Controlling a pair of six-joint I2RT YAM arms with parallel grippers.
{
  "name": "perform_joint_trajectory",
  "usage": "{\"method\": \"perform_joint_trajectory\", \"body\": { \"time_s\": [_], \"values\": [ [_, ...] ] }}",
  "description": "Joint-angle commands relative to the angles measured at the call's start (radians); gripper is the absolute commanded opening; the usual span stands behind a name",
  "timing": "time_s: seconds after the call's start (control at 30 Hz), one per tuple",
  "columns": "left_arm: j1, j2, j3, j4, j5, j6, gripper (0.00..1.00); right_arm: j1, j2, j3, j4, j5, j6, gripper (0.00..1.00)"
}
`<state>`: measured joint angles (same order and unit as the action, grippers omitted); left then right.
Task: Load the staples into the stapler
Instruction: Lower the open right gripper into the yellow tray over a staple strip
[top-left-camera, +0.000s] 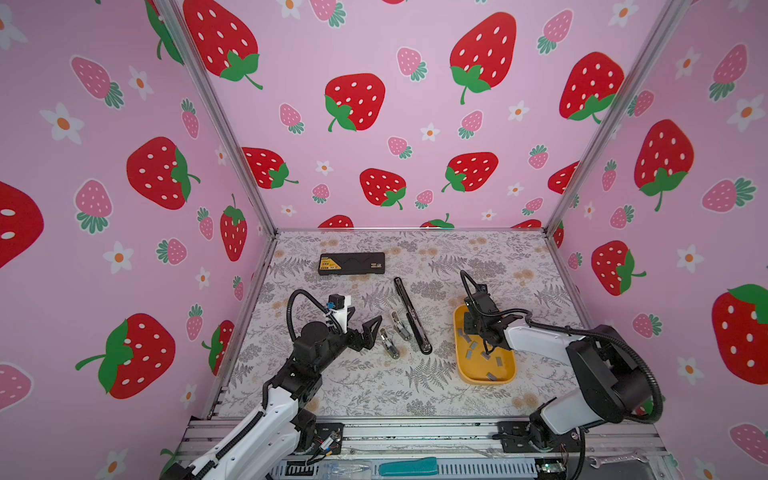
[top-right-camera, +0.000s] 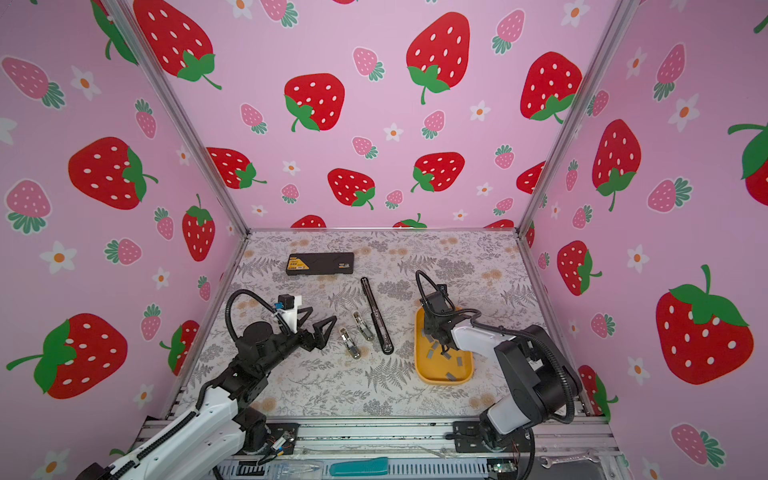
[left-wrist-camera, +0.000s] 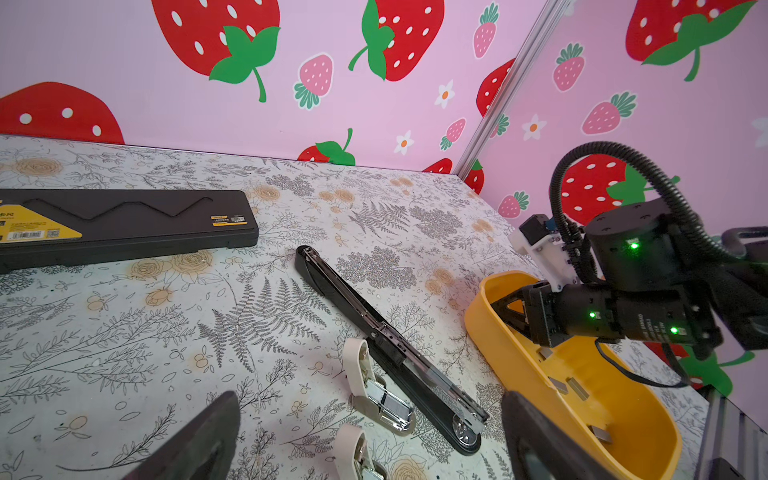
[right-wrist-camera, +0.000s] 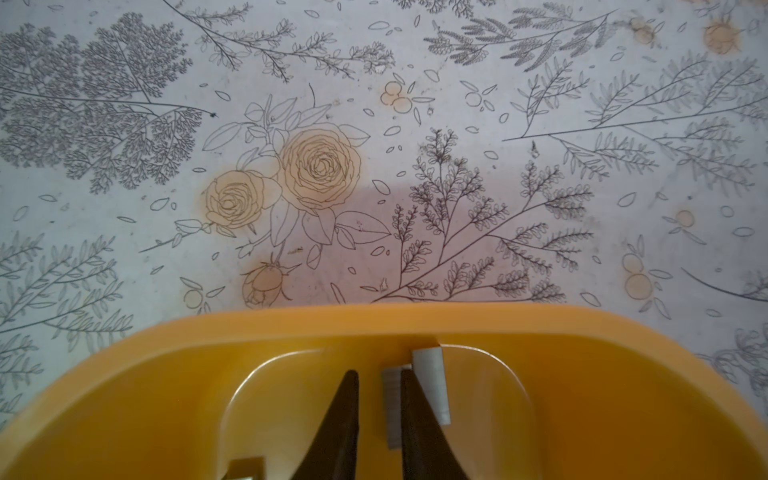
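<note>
Closest to the camera runs the metal rail (top-left-camera: 415, 432) that carries both my arms. On the left, my left end effector (top-left-camera: 366, 315) hangs over the flowered worktop (top-left-camera: 374, 386), fingers spread wide with nothing between them. Behind it, toward the back wall, lies a flat black case (top-left-camera: 351, 263). Just right of that end effector lie two small white staplers (top-left-camera: 389, 344), hinged open, and beside them a long black stapler (top-left-camera: 411, 316), also opened out flat. Farther right sits a yellow tray (top-left-camera: 478, 368) holding the staples (top-left-camera: 492, 376), loose grey strips scattered over its floor. My right end effector (right-wrist-camera: 378, 378) reaches down into that tray, fingers set close with a narrow gap. One strip (right-wrist-camera: 391, 411) lies in the gap against one finger, and I cannot tell whether it is pinched.
</note>
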<state>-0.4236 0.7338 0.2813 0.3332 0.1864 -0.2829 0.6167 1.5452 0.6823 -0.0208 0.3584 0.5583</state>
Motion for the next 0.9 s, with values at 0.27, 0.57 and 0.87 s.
{"method": "perform_joint_trajectory", "body": {
  "time_s": [0.27,0.57,0.87],
  "values": [
    [-0.004,-0.009,0.007,0.028,-0.022,0.02,0.99,-0.008,0.009,0.005,-0.009,0.01,0.003,0.21],
    [-0.003,-0.018,0.007,0.021,-0.02,0.018,0.99,-0.008,-0.038,-0.021,-0.026,0.036,0.012,0.21],
    [-0.004,-0.028,0.006,0.017,-0.019,0.018,0.99,-0.008,-0.016,-0.036,-0.026,0.039,0.017,0.21]
  ]
}}
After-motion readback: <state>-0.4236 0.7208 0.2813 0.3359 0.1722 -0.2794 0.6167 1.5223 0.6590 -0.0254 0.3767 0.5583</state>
